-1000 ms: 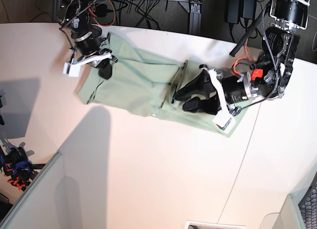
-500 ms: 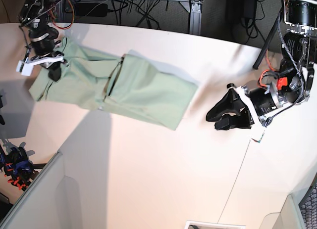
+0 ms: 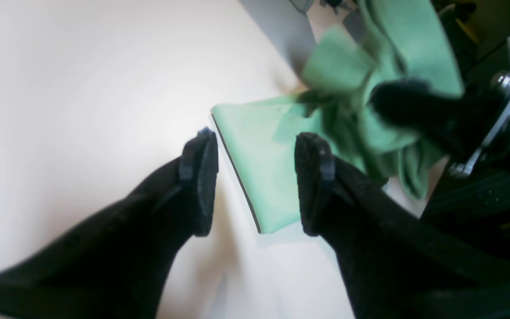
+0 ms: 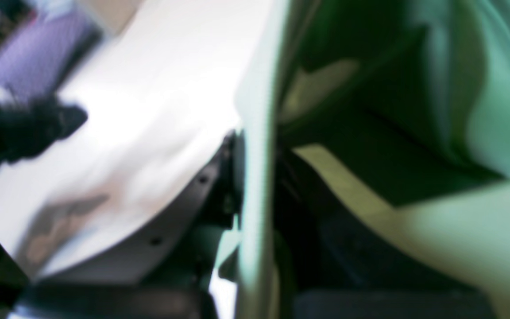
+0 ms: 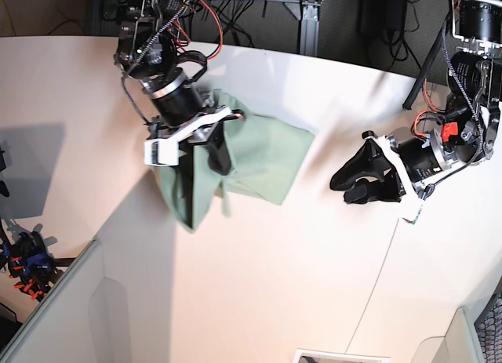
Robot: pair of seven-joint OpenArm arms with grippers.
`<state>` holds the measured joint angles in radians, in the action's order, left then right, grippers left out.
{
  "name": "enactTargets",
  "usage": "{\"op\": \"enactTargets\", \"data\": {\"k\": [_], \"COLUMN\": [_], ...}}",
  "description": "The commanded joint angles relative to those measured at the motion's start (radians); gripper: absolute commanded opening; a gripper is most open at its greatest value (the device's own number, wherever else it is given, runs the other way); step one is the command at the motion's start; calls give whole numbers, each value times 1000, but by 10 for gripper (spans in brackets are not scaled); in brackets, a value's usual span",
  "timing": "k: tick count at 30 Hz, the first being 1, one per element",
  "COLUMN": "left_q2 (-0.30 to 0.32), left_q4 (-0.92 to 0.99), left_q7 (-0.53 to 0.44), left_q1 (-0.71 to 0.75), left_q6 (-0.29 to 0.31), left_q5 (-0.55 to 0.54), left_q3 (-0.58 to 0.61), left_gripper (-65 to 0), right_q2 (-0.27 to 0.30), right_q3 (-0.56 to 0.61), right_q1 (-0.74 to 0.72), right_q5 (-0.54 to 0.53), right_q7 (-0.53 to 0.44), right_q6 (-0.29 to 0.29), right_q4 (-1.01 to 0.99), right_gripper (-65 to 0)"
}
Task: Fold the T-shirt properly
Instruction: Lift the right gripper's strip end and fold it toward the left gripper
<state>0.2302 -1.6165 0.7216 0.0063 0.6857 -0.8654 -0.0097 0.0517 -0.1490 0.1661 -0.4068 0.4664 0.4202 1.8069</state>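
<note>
From the left wrist view, I see my left gripper [image 3: 255,181] with its jaws apart and nothing between them, hovering above the bare table [image 3: 82,88]; a flat corner of the T-shirt [image 3: 259,155] lies just past the fingertips, while the rest bunches up toward the other arm. The right wrist view is blurred, but cloth fills it edge-on right at the camera, so I read my right gripper [image 4: 255,177] as clamped on the shirt. In the base view, the right gripper [image 5: 210,143] holds one end up and over, part draped, part flat. I judge the fold as midway: still rumpled, edges unaligned. There's open table toward the near side and between the arms.
</note>
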Motion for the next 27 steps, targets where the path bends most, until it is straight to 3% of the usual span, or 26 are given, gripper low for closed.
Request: {"op": "enactTargets", "data": {"k": [1, 4, 7, 9, 15, 21, 23, 25, 27], "left_q2": [6, 6, 6, 6, 6, 8, 15, 16, 16], "left_q4": [-19, -19, -19, -19, -19, -19, -19, -19, -19], "left_q7": [-21, -21, -21, -21, -21, 11, 31, 24, -22], "left_q1": [-10, -3, 3, 8, 13, 12, 10, 10, 10], "left_q6": [12, 12, 12, 12, 12, 12, 12, 12, 12], "left_q5": [-24, -26, -26, -26, -28, -151, -156, -121, -41], "left_q3": [-3, -3, -3, -3, -3, 63, 153, 257, 353], "left_gripper": [-336, -336, -336, -336, -336, -337, -401, -542, -629], "right_q2": [-6, -27, -38, -38, -38, -38, -35, -31, -19], "right_q3": [27, 102, 145, 163, 177, 142, 91, 21, -54], "right_q1": [-11, -11, -10, -10, -11, -17, -41, -83, -131], "right_q5": [25, 81, 93, 93, 47, 98, 157, 187, 201], "right_q7": [-58, -114, -130, -148, -156, -195, -216, -224, -224], "right_q6": [7, 6, 6, 6, 6, 6, 6, 6, 3], "right_q4": [5, -50, -98, -124, -126, -27, 5, 10, 2], "right_gripper": [-650, -635, -305, -228, -230, -230, -232, -314, -538]}}
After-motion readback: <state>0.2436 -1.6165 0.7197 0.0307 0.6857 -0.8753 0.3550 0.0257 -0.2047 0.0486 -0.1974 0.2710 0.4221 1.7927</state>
